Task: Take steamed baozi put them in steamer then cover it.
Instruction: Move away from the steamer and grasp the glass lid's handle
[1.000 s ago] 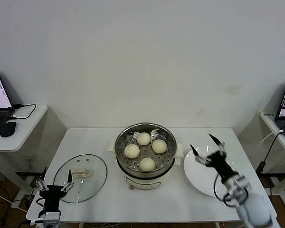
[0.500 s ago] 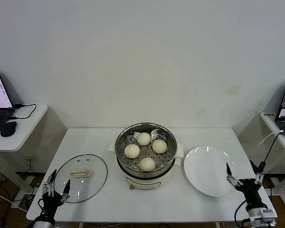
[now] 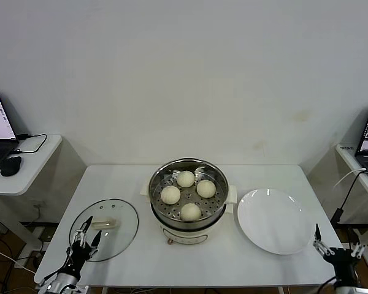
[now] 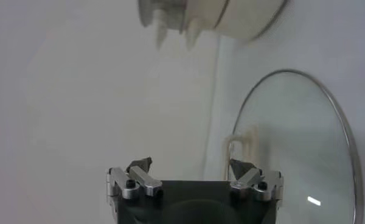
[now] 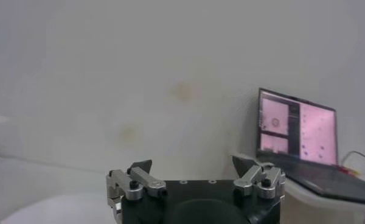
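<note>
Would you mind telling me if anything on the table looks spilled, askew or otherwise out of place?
Nothing stands out. Four steamed baozi sit evenly on the tray inside the upright steamer. The cover lies flat on the table beside it, and the white plate lies flat on the other side.

Both arms sit low, left gripper point(image 3: 86, 237) and right gripper point(image 3: 335, 249) with fingers spread wide, holding nothing.

Black gripper bodies, silver screwed brackets, dark fingers point(image 4: 141, 164).
</note>
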Robot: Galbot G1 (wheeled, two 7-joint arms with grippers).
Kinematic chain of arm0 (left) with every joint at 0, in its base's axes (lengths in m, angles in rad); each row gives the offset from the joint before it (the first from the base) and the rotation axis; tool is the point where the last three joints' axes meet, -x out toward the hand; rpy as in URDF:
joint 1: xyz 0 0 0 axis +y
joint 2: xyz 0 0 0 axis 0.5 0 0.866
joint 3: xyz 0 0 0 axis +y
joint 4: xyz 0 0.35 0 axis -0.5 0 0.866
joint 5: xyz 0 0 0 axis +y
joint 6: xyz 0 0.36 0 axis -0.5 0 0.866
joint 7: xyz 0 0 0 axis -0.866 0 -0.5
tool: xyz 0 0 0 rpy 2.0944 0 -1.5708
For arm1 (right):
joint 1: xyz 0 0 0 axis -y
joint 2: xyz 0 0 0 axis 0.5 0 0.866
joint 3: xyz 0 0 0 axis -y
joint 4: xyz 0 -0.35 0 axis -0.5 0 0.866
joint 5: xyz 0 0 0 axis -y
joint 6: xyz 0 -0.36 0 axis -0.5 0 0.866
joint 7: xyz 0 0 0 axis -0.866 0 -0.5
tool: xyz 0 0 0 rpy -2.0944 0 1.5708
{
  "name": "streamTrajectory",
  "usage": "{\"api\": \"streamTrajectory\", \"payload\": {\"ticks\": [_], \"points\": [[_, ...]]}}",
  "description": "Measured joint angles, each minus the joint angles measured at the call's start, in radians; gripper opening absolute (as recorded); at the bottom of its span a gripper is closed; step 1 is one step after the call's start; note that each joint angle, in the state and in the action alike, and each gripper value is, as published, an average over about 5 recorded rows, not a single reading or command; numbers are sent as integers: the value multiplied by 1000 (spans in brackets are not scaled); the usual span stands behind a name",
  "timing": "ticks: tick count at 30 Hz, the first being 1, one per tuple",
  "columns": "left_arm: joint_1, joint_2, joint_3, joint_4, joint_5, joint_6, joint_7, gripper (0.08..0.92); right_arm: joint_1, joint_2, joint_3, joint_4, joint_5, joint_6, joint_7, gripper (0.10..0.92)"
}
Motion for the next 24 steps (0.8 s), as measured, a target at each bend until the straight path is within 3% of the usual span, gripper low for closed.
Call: {"api": "streamTrajectory", "payload": {"ticks": [19,24], "points": [[-237,26,89,221,35,-11,0,822,-20,49,7,-21,-37,12,3,823],[-264,27,97,257,34,-12,4,741,-20,53,1,-26,-44,13,2,823]]}}
